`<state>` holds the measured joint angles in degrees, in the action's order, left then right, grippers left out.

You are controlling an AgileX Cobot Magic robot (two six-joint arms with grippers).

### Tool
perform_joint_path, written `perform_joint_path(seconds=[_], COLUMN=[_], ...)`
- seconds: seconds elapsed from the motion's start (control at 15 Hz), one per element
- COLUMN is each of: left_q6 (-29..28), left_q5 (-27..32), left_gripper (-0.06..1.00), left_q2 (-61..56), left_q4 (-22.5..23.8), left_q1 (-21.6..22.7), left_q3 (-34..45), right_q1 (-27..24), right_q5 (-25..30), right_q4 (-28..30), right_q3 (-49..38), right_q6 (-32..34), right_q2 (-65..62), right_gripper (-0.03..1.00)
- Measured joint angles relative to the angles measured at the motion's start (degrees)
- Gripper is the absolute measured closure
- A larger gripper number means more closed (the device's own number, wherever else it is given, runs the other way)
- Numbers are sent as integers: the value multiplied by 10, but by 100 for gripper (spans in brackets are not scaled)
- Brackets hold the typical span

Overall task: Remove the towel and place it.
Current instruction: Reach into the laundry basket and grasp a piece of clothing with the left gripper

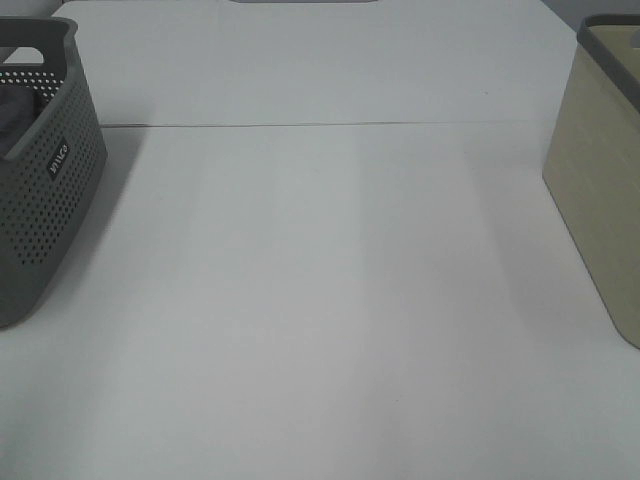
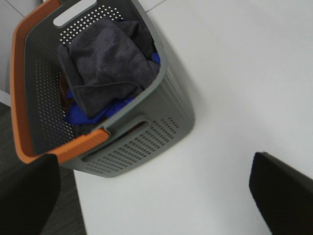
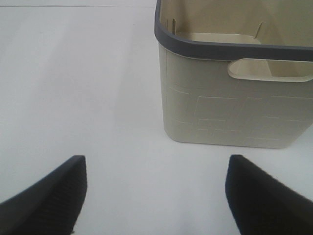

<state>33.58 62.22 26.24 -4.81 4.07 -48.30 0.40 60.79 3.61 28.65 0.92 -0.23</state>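
Note:
The dark charcoal towel [image 2: 105,61] lies crumpled in the grey perforated basket [image 2: 146,142] with an orange rim, on top of a blue cloth [image 2: 80,113]. In the exterior high view the basket [image 1: 45,190] stands at the left edge, with a sliver of the towel [image 1: 15,120] showing inside. My left gripper [image 2: 154,188] is open and empty, above the table beside the basket, fingers wide apart. My right gripper [image 3: 154,193] is open and empty, facing the beige basket [image 3: 230,103], which looks empty inside. Neither gripper shows in the exterior high view.
The beige basket [image 1: 600,190] with a dark grey rim stands at the right edge of the white table [image 1: 320,300]. A seam [image 1: 320,124] runs across the table at the back. The table's edge and dark floor [image 2: 29,205] lie beside the grey basket.

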Motion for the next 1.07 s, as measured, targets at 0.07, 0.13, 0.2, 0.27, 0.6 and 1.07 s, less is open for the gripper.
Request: perform_joint_path(seconds=[0.07, 0.13, 0.2, 0.27, 0.6, 1.07], left_q6=[40, 94, 108, 123, 201, 205], left_q5=[-1, -3, -3, -3, -6, -87], left_gripper=[-5, -5, -5, -5, -5, -5], left_q2=[59, 170, 220, 272, 480, 682], left_q4=[7, 11, 12, 14, 148, 327], left_q1=[0, 0, 0, 0, 0, 0], left_q3=[-40, -118, -158, -197, -327, -332], right_q1=[0, 0, 0, 0, 0, 0], right_q5=[0, 0, 0, 0, 0, 0], right_q4=[0, 0, 0, 0, 0, 0], right_q3=[0, 0, 0, 0, 0, 0], right_q6=[0, 0, 0, 0, 0, 0], right_q2=[0, 0, 0, 0, 0, 0], right_gripper=[20, 20, 20, 20, 20, 20])
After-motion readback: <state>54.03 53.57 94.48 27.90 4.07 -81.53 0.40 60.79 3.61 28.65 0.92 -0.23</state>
